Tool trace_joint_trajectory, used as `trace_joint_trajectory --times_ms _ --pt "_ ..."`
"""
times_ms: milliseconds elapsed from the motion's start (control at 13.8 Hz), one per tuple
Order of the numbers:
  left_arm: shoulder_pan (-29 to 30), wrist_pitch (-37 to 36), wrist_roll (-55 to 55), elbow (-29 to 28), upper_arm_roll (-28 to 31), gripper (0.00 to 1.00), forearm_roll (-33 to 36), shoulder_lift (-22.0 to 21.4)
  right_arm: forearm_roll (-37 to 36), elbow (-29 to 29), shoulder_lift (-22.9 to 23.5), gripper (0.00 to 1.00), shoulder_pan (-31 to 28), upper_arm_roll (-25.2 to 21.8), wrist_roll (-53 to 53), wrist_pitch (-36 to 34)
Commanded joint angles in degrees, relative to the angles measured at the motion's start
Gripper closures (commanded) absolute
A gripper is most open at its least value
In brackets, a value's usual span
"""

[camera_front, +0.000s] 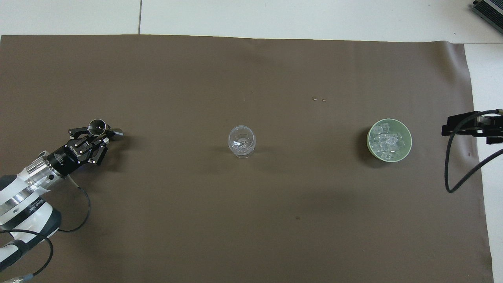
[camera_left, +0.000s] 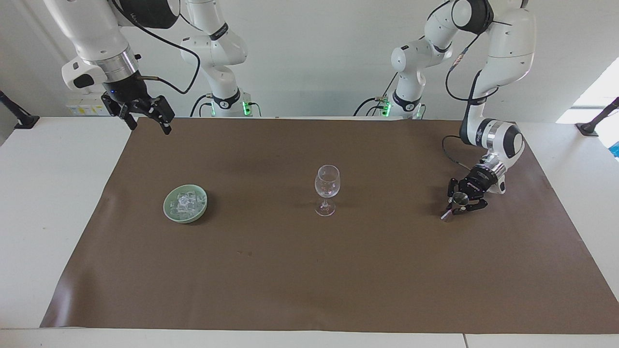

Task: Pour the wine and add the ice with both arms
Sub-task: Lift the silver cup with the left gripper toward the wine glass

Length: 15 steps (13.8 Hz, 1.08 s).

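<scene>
Gripping: the left gripper [camera_left: 457, 203], low at the left arm's end of the brown mat [camera_left: 338, 280], is clenched on a small metal measuring cup [camera_left: 458, 197] whose foot seems to rest on the mat.
Cup: tilted, its open mouth upward and clear of the fingers [camera_front: 103, 140] in the overhead view.
Waiting: the right gripper [camera_left: 147, 121] hangs high over the mat's edge at the right arm's end, jaws spread and holding nothing.
Glass: an upright wine glass [camera_left: 327, 189] stands mid-mat, apart from both grippers.
Ice: clear cubes [camera_left: 185, 202] are heaped in a pale green dish [camera_left: 169, 209], toward the right arm's end and level with the glass.
Specks: two small dark bits [camera_front: 319, 99] lie farther from the robots, between glass and dish.
</scene>
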Motion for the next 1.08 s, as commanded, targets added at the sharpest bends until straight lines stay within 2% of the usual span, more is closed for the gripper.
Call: trace_joint_trajectory --times_ms 0,650,722,1011 --pt "0.6 0.9 0.2 -1.8 0.3 1.0 -1.4 -2.1 -0.3 -1.2 -1.1 0.0 0.0 0.4 0.9 0.0" --pt "-2.3 4.0 -5.0 -1.3 0.3 1.0 -1.1 -9.8 -0.3 -1.2 -1.1 0.0 0.0 0.3 0.9 0.0" --pt "-4.1 5.2 -6.4 -1.2 0.3 1.0 -1.0 -11.1 -0.3 -1.2 -1.1 0.0 0.0 0.3 0.9 0.0" --pt "-15.3 19.3 -13.7 0.2 0.2 1.0 -1.0 -17.6 -0.3 -1.2 -1.1 0.0 -0.1 0.3 0.9 0.0"
